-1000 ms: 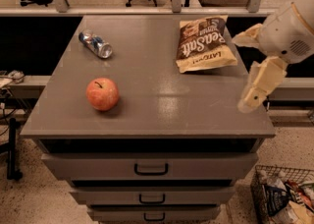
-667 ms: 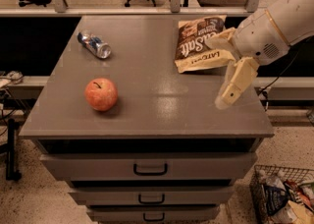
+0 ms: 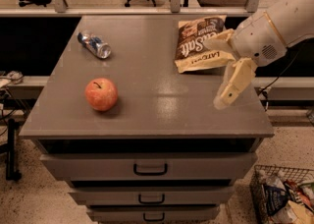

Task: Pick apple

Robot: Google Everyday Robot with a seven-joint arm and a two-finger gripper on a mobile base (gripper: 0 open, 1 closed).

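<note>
Hovering beside the chip bag [image 3: 196, 46], jaws spread, gripper [image 3: 215, 73] is well apart from apple [image 3: 101, 94]; 3 drawers [image 3: 149, 168] closed

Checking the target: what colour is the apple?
Apple: red-orange, yellowish patches, camera view; gripper hovers far right.

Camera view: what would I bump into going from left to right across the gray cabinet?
Apple → chip bag → gripper, open, hanging above the right side of the cabinet top.
</note>
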